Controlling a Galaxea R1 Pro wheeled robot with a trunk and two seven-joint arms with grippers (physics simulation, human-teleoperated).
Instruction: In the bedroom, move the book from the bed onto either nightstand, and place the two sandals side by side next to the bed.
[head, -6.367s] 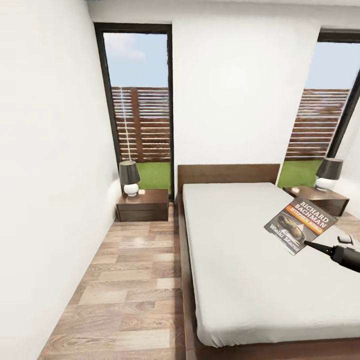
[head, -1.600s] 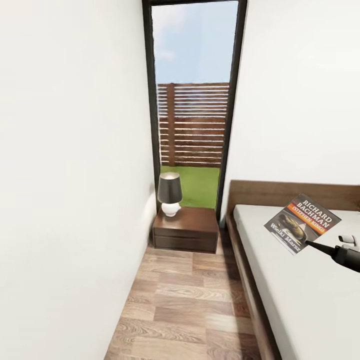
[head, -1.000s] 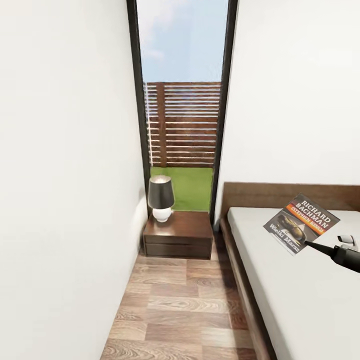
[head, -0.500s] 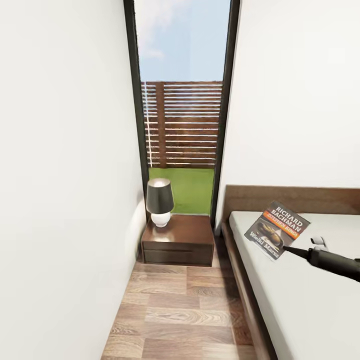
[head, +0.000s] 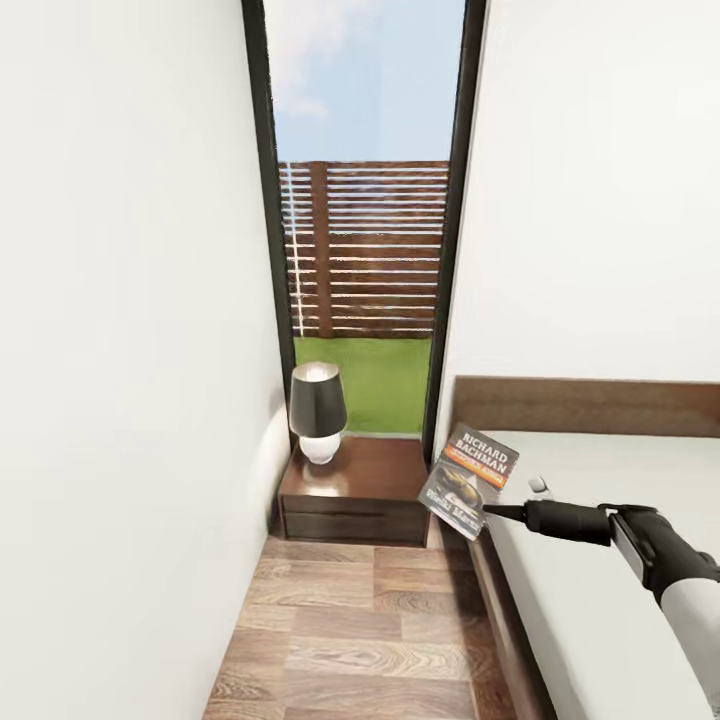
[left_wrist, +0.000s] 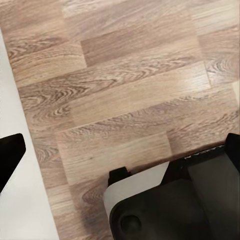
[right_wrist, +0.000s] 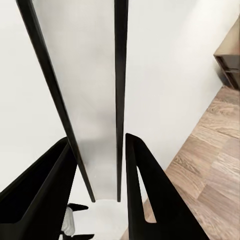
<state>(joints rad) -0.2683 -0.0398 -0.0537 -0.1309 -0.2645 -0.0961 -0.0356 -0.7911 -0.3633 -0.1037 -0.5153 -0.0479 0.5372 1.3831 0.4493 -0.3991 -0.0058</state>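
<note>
Head view: book (head: 468, 480) pinched at lower edge by right gripper (head: 497, 513), held upright in air at nightstand's (head: 385, 470) 3 o'clock edge, off bed (head: 610, 520); half second ago hung above mattress. Right arm now reaching further toward 9 o'clock. Lamp (head: 316, 412) on nightstand at 9 o'clock. Left gripper (left_wrist: 120, 175): fingers spread above wood floor (left_wrist: 125, 95).
</note>
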